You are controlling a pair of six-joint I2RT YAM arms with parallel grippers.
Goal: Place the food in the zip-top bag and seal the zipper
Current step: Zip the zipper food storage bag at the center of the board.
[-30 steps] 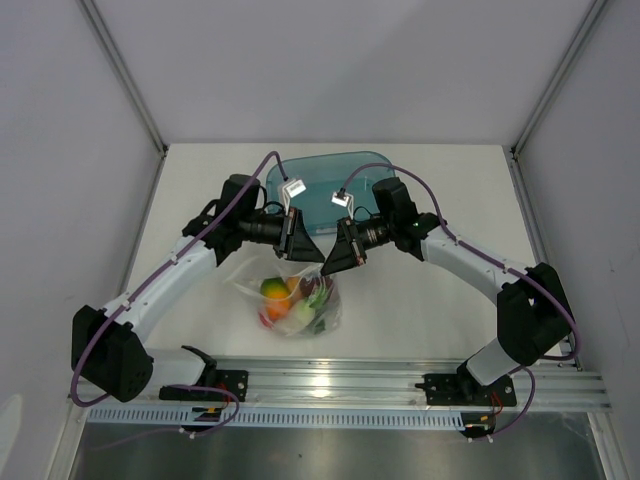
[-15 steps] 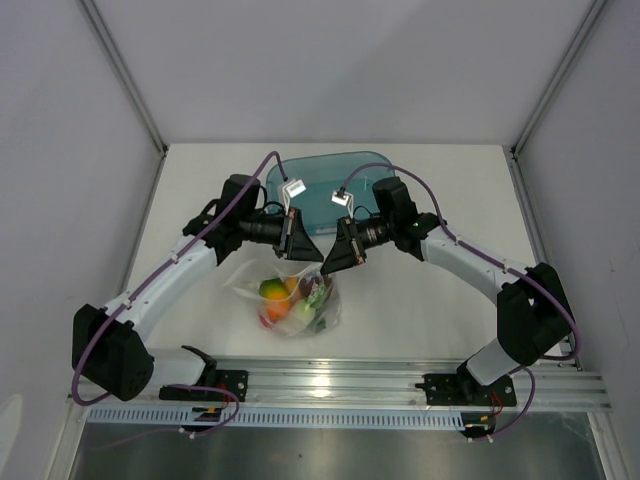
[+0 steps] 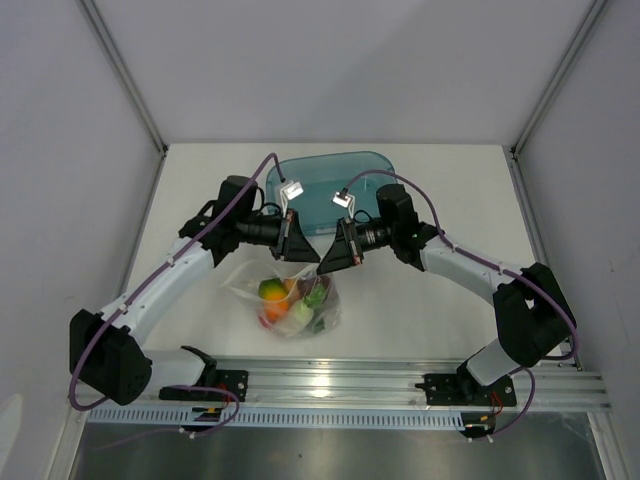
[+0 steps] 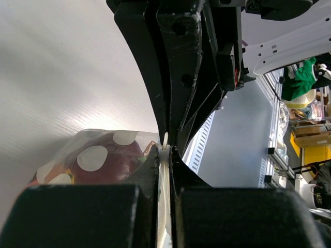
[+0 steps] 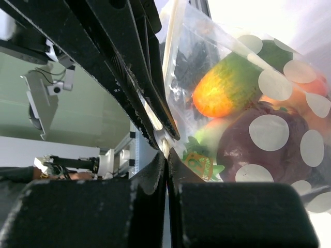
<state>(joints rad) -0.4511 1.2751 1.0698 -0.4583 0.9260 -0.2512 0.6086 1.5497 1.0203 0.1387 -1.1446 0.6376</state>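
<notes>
Centre of top view: left gripper (image 3: 303, 254) and right gripper (image 3: 327, 262) tip to tip, both clamped on the zipper (image 4: 164, 181). Below them, white-dotted zip-top bag (image 3: 243, 288) with food (image 3: 272, 290) inside. Teal tub (image 3: 330, 180) behind. Print on orange tag (image 5: 199, 163) unreadable.

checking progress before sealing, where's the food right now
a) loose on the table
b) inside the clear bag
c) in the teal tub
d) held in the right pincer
b: the food shows through the zip-top bag, whose top edge the left pincer and the right pincer both pinch.
</notes>
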